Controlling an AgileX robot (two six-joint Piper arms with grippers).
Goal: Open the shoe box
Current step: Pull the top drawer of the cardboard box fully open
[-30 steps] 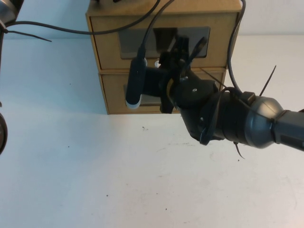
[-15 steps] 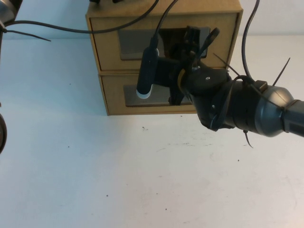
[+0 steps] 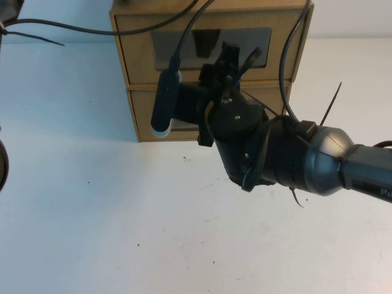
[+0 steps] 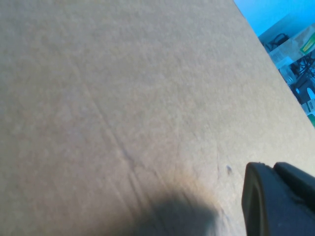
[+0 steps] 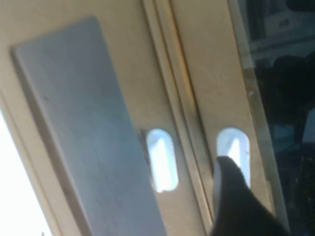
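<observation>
Two cardboard drawer-style shoe boxes are stacked at the back of the table: the upper box [image 3: 135,43] and the lower box [image 3: 142,119]. My right gripper [image 3: 240,60] is open and reaches at the front of the upper box, just above the seam. In the right wrist view one fingertip [image 5: 231,196] lies at the upper box's white knob [image 5: 233,145]. The lower box's white knob [image 5: 161,160] sits beside its grey window [image 5: 74,123]. My left gripper [image 4: 273,194] hovers close over plain cardboard [image 4: 123,98].
The right arm's black wrist camera [image 3: 162,104] and bulky wrist [image 3: 275,153] hide the middle of both box fronts. Cables [image 3: 73,26] run across the upper box and the back left. White table [image 3: 122,233] spreads in front.
The right gripper swung right and up along the box fronts, then came back left and slightly lower. Its fingers stay equally apart. The boxes have not moved.
</observation>
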